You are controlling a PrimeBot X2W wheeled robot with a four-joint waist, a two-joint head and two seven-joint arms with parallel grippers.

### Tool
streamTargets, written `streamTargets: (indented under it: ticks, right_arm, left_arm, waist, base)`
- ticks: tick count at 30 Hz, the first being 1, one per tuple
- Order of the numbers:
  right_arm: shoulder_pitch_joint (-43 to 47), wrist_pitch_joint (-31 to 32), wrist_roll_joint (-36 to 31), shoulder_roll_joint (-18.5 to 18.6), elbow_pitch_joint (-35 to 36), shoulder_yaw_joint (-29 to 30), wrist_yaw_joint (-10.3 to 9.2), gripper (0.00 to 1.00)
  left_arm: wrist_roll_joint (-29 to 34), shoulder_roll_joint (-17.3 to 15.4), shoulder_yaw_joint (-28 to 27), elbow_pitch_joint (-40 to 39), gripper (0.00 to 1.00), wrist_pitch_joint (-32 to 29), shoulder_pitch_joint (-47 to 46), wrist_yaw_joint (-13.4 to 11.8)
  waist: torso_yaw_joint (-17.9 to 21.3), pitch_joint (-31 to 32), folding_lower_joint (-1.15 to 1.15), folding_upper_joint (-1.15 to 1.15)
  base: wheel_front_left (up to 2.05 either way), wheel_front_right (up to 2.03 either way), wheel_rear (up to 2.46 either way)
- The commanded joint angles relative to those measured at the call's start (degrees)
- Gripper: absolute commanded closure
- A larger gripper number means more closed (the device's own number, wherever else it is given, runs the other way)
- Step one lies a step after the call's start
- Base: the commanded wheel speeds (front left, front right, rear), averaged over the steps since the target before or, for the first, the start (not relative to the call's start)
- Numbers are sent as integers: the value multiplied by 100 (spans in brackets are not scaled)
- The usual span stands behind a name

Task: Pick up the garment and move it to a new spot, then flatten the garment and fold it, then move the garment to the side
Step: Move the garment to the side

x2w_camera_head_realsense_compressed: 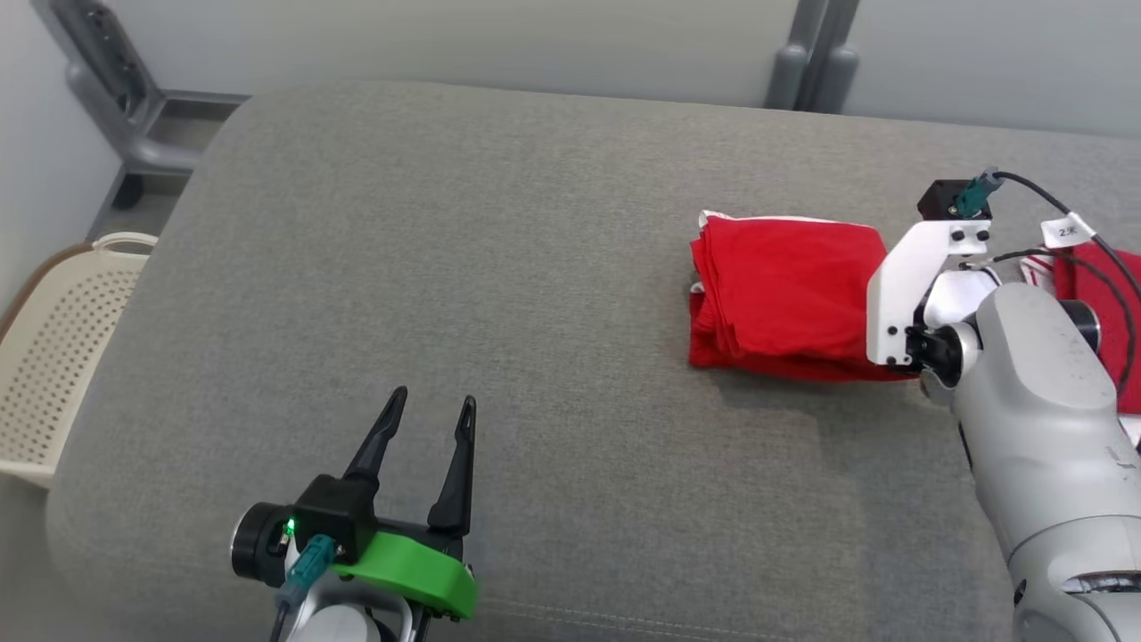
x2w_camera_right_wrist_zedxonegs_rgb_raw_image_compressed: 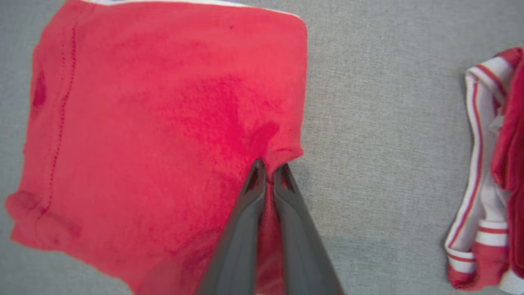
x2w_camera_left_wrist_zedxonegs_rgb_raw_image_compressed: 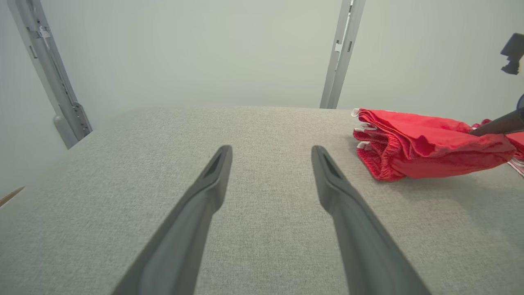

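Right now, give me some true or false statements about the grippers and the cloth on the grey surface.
1. The right gripper is shut on the red garment. True.
2. The left gripper holds cloth. False: it is open, with nothing in it, over the bare grey surface.
3. The garment lies folded in layers. True.
4. The basket stands on the grey surface. False: it stands beyond the surface's left edge.
5. The striped cloth touches the garment. False: bare surface shows between them.
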State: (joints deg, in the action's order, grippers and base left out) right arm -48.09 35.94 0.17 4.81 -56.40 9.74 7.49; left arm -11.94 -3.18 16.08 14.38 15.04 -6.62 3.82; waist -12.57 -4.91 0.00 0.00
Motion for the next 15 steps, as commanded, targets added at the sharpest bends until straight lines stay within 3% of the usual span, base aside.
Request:
streamTargets:
  ticks: [1, 7, 15]
  right_arm:
    - [115, 72, 102, 126, 175, -180, -2, 100]
    - [376, 412, 370, 626, 1094, -1128, -2, 100]
    - [553, 842, 508, 1415, 2116, -1991, -2, 100]
  left_arm:
    - [31, -31, -11, -33, 0, 15, 2, -11]
    - [51, -37, 1, -47, 0, 15, -140, 19]
    - [75, -49, -19, -39, 0, 13, -276, 40]
  waist:
    - [432, 62, 0, 0]
    - [946, -42, 0, 0]
    - [1235, -224, 0, 0]
  base:
    - [0, 0, 0]
    - [0, 0, 0]
    - [0, 0, 0]
